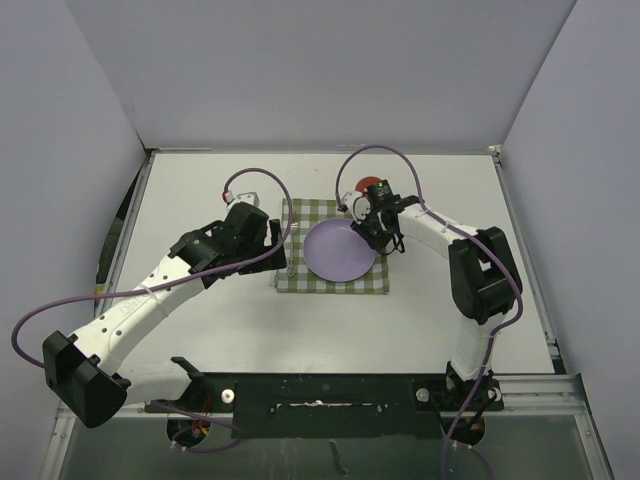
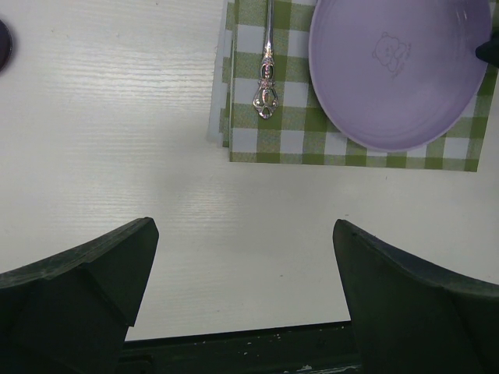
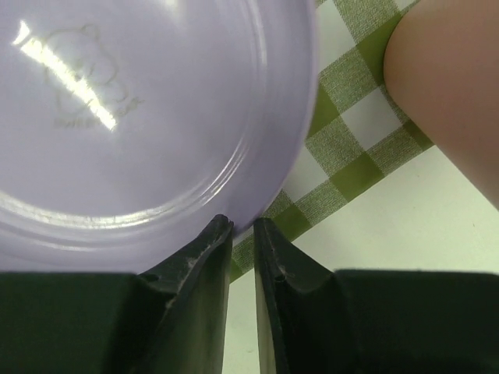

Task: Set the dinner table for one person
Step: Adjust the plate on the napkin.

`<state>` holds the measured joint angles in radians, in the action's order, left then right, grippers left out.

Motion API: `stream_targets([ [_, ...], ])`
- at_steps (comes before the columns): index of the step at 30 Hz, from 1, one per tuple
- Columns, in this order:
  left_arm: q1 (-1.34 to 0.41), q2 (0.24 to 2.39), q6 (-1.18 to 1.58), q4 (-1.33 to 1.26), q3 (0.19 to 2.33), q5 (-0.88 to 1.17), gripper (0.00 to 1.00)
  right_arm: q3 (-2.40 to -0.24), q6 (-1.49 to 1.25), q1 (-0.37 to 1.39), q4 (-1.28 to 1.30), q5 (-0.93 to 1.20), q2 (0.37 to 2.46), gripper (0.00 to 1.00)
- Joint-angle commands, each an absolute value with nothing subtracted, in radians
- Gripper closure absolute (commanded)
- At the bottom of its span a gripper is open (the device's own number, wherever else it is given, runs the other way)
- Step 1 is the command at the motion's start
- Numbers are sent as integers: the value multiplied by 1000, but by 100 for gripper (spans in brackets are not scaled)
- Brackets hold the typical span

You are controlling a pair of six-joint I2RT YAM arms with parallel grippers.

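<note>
Left pincer (image 2: 243, 230) is spread wide with nothing in it, over bare white bench (image 1: 200, 190) just left of the cloth (image 1: 300, 275). The bench runs under everything here. A silver utensil (image 2: 267, 86) lies along the cloth's left strip (only the handle shows, so fork or spoon, no idea). Beside it the lilac plate (image 1: 340, 252) sits on the cloth. Right pincer (image 3: 243, 222) has its tips nearly together at the plate's rim, and I can't tell if it's actually pinching it. A red thing (image 1: 375, 185) sits on the bench just behind.
</note>
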<state>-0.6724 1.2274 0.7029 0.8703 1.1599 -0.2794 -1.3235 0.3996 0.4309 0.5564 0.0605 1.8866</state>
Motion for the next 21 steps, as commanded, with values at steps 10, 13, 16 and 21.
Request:
stream_targets([
  [10, -664, 1212, 701, 835, 1169, -275, 2, -1437, 397, 436, 524, 97, 1897, 88],
  [13, -663, 1215, 700, 835, 1168, -273, 2, -1460, 399, 440, 529, 94, 1918, 88],
  [16, -662, 1215, 699, 834, 1167, -275, 2, -1469, 399, 444, 523, 92, 1927, 88],
  [21, -659, 1218, 694, 834, 1166, -274, 2, -1507, 399, 454, 541, 89, 1967, 88],
])
